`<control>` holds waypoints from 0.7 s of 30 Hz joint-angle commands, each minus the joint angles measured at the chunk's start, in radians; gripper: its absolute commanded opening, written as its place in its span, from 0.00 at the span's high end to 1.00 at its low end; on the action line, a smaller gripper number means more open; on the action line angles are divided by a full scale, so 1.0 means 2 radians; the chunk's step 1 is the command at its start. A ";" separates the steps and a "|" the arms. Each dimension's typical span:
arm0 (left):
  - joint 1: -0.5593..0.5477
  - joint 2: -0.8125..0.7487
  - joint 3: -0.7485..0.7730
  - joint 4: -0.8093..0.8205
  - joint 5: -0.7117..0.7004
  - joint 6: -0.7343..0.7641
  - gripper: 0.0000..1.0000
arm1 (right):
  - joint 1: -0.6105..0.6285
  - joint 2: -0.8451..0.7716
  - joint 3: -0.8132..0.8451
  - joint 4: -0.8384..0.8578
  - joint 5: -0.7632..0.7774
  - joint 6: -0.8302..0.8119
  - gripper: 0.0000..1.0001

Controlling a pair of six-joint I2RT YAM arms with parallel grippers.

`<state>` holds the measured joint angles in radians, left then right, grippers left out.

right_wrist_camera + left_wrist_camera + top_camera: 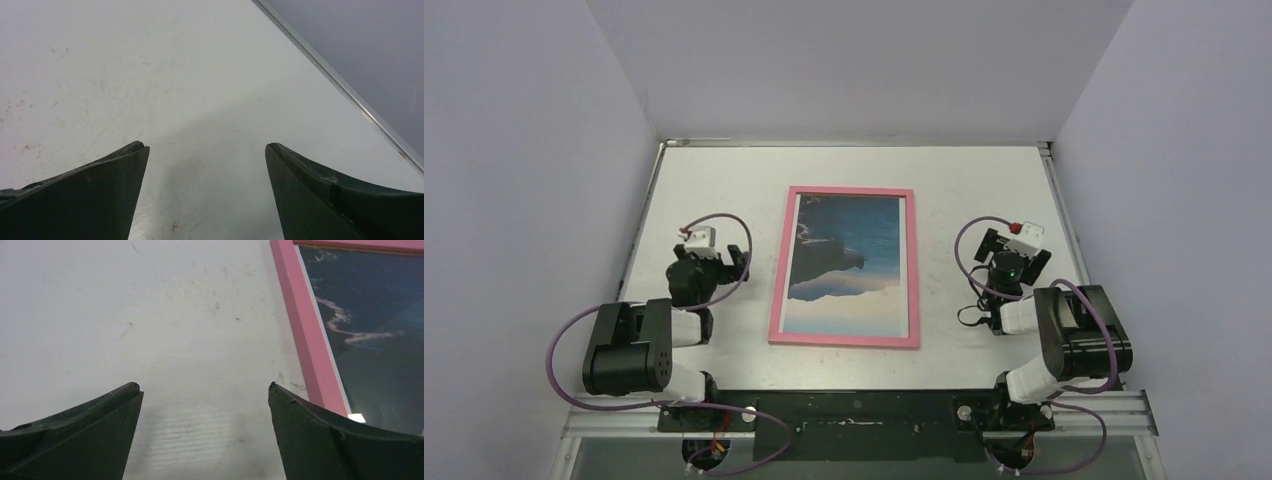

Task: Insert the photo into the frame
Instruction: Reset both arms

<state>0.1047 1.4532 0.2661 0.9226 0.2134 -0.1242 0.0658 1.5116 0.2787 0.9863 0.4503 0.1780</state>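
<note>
Fingers (75,440) spread, blue photo (849,260) inside pink frame (844,340)

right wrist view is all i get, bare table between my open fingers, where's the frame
Observer: The frame lies flat mid-table, pink side up, well to the left of the right gripper and apart from it.
Operator: photo in it yet
Observer: The photo fills the opening inside the rails, with its pale clouds at the near end.
Operator: and the left arm
Observer: The left gripper is open and empty over the bare table, just beside the frame's left rail.
</note>
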 commanded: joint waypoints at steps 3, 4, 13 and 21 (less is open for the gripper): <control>-0.041 -0.002 -0.040 0.143 -0.074 0.030 0.04 | 0.007 0.055 -0.036 0.169 -0.087 -0.049 0.10; -0.040 0.012 -0.026 0.146 -0.070 0.028 0.04 | 0.018 0.050 -0.040 0.161 -0.078 -0.059 0.10; -0.046 0.007 -0.009 0.100 -0.087 0.030 0.04 | 0.012 0.051 -0.019 0.124 -0.075 -0.051 0.10; -0.046 0.008 -0.009 0.099 -0.087 0.029 0.04 | 0.012 0.050 -0.018 0.122 -0.075 -0.051 0.10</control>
<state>0.0181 1.4757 0.2329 1.0801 0.0559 -0.0696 0.0967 1.6272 0.2314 1.1599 0.3202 0.0807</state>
